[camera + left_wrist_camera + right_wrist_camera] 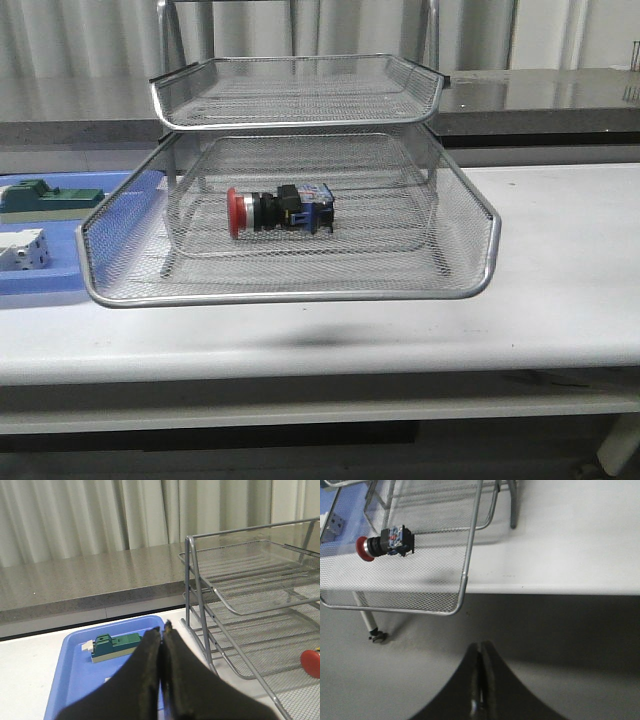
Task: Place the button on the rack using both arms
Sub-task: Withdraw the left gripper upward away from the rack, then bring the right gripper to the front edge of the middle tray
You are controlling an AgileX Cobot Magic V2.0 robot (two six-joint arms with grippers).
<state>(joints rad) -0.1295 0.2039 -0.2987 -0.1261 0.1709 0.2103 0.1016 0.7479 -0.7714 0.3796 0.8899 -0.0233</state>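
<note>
Although the white table (560, 300) carries several things, the rack (300, 95) dominates it, its lower tray (290, 296) pulled far forward so that the front rim overhangs the table edge. To the left of the rack lies a flat blue tray (60, 285) holding a green block (45, 197) and a white block (22, 250). The button (278, 211) rests on its side on the mesh of the extended tray, red cap pointing left, touching no gripper. The left gripper (162, 630) is held level in front of the blue tray with its fingers pressed together and empty; the right gripper (481, 652), likewise closed on nothing, is off the table's front edge, well apart from the rack. The placing looks done. What seems left is drawing the arms back, leaving the tray as it is.
</note>
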